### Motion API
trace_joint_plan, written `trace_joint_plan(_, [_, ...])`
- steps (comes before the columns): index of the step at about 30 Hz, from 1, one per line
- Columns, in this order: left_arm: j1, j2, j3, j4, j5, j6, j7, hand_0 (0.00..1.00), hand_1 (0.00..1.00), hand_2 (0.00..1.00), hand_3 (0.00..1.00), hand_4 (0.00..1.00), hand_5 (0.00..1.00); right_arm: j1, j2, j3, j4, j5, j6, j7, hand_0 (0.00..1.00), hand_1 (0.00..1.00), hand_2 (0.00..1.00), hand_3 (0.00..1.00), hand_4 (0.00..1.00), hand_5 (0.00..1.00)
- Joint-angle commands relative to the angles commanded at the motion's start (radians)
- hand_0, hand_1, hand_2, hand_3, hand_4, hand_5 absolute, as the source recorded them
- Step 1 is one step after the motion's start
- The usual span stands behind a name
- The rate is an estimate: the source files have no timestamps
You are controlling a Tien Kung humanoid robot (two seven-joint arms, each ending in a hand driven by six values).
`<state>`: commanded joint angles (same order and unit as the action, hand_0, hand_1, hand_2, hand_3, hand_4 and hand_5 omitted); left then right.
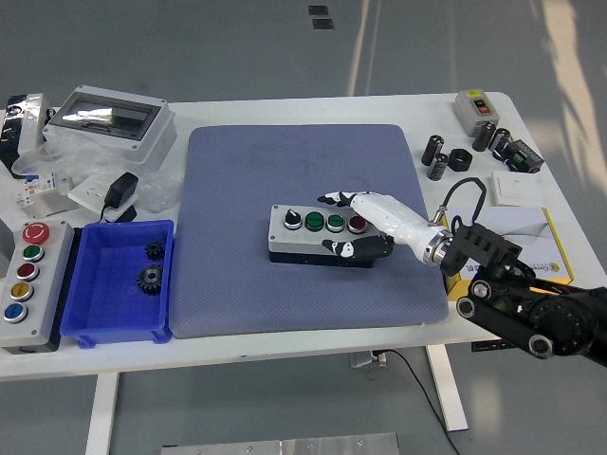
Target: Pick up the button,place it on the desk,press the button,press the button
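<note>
Right robot hand [358, 226] has let go of button box [316, 232] (right end hidden).

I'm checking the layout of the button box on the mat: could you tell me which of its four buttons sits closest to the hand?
The red button, at the box's right end, next to the right hand; the two green ones and the black knob lie farther left.

Grey button box [318, 230], dotted blue-grey mat [303, 180].

Right hand [365, 227] open around right end of grey button box [318, 233] lying on blue mat [285, 171]; thumb at front edge, fingers over the back.
</note>
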<state>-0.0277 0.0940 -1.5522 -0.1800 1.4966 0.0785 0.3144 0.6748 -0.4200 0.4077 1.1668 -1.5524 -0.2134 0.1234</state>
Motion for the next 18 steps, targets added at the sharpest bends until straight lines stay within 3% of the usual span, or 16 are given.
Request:
trace_joint_plan(5, [0.000, -0.001, 0.000, 0.000, 0.000, -0.001, -0.001, 0.633, 0.582, 0.536, 0.597, 0.599, 0.210, -0.010, -0.037, 0.015, 0.052, 0.021, 0.001, -0.003, 0.962, 0.882, 0.913, 0.955, 0.744, 0.425])
trace_joint_plan(11, [0.006, -0.004, 0.000, 0.000, -0.004, 0.001, 0.002, 0.633, 0.581, 0.535, 0.594, 0.596, 0.208, -0.065, -0.151, 0.135, 0.204, 0.166, -0.011, -0.094, 0.971, 0.887, 0.913, 0.965, 0.765, 0.408])
trace_joint_plan(14, [0.008, -0.004, -0.003, 0.000, -0.003, 0.002, 0.005, 0.633, 0.581, 0.535, 0.595, 0.595, 0.205, -0.060, -0.195, 0.187, 0.286, 0.161, 0.051, -0.185, 0.970, 0.885, 0.911, 0.963, 0.784, 0.408])
trace_joint_plan(18, [0.006, -0.003, -0.005, 0.000, -0.001, 0.002, 0.004, 0.633, 0.581, 0.535, 0.595, 0.595, 0.205, -0.014, -0.223, 0.244, 0.386, 0.183, 0.182, -0.315, 0.970, 0.885, 0.911, 0.963, 0.784, 0.408])
